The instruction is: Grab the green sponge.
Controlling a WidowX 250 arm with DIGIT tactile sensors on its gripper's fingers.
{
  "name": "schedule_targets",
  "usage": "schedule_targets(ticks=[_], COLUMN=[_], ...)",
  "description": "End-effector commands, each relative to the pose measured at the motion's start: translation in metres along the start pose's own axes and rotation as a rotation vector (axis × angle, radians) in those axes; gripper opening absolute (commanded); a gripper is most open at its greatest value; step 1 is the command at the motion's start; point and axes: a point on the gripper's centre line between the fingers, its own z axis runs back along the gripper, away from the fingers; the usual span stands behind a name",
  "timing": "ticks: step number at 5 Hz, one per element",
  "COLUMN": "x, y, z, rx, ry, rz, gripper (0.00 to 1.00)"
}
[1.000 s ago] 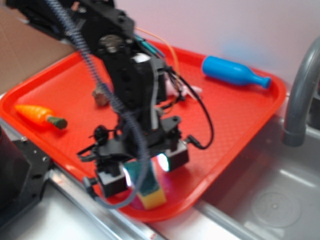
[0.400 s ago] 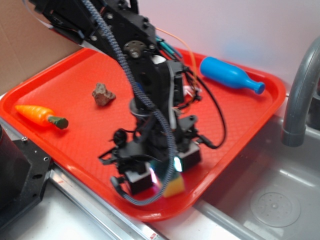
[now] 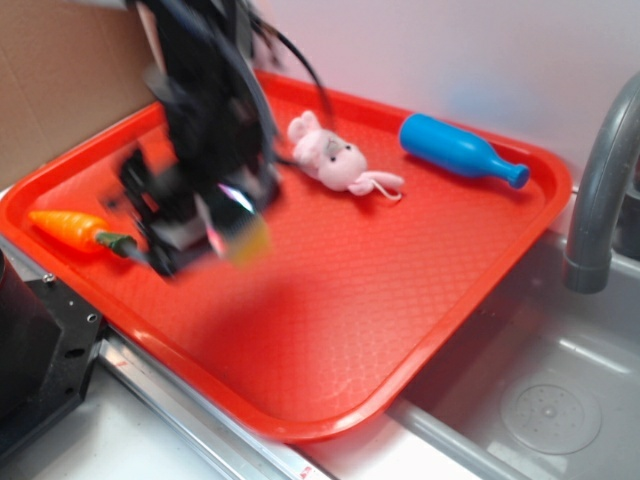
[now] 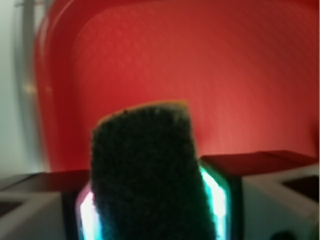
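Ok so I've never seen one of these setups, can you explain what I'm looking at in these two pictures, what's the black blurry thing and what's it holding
The black blur is a small robot arm, caught moving. Its gripper is the clamp at the end. One picture is taken from outside, looking down on a red tray beside a metal sink. The other comes from a camera on the arm's wrist, looking past the clamp. The dark fuzzy block filling that view is the green sponge, pinched between the two fingers; outside, its yellow foam shows. Lying on the tray: a toy carrot, a pink plush toy and a blue bottle.
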Motion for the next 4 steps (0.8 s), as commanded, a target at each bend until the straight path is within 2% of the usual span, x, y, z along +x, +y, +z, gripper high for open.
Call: schedule_targets(ticks=[1, 2, 3, 4], x=[-0.098, -0.100, -0.057, -0.037], y=[-0.028, -0.009, 0.010, 0.027], z=[0.039, 0.063, 0.085, 0.091], rx=[0.043, 0.084, 0.026, 0.009], ry=[-0.016, 0.075, -0.044, -0.016], rz=[0.482, 0.733, 0.980, 1.164], gripper=[0.00, 0.00, 0.00, 0.00])
